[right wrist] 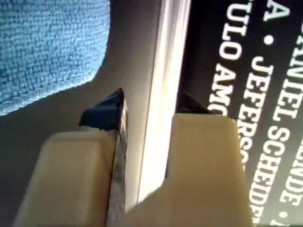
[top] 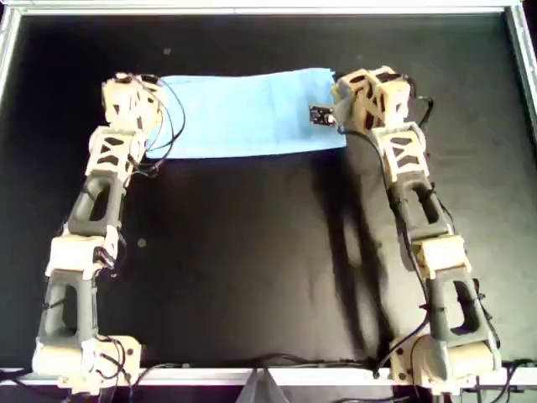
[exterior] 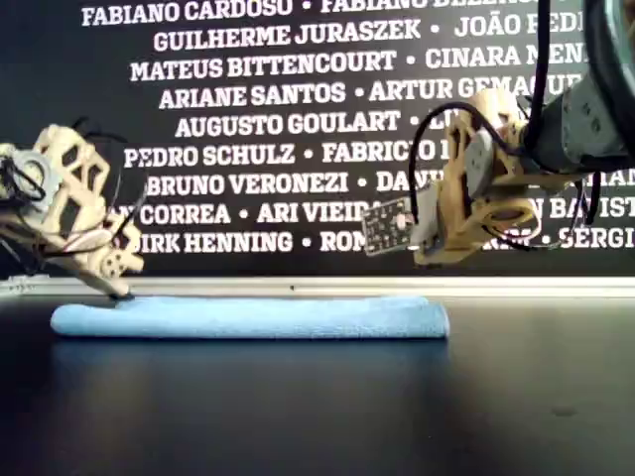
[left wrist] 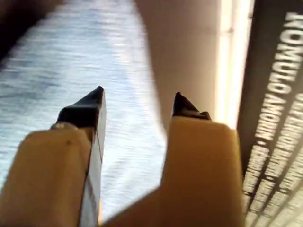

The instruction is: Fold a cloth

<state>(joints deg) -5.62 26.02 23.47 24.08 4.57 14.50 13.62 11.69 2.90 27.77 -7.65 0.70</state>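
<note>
The pale blue cloth (top: pixel 243 113) lies as a long folded strip on the black table at the back, and shows side-on in the exterior view (exterior: pixel 248 317). My first gripper (top: pixel 144 91) is at the cloth's end on the overhead view's left, low on it (exterior: pixel 119 291). Its jaws are open over the fabric (left wrist: pixel 137 101), with cloth (left wrist: pixel 57 61) beneath. My second gripper (top: pixel 337 96) is at the other end, raised above it (exterior: pixel 435 260). It is open and empty (right wrist: pixel 151 101), just off the cloth's far corner (right wrist: pixel 47 47).
A pale metal rail (top: pixel 252 10) borders the black table (top: pixel 252 269) at the back, just behind the cloth. A dark wall of white names (exterior: pixel 298 129) stands behind it. A small circuit board (exterior: pixel 389 228) juts from the second arm's wrist.
</note>
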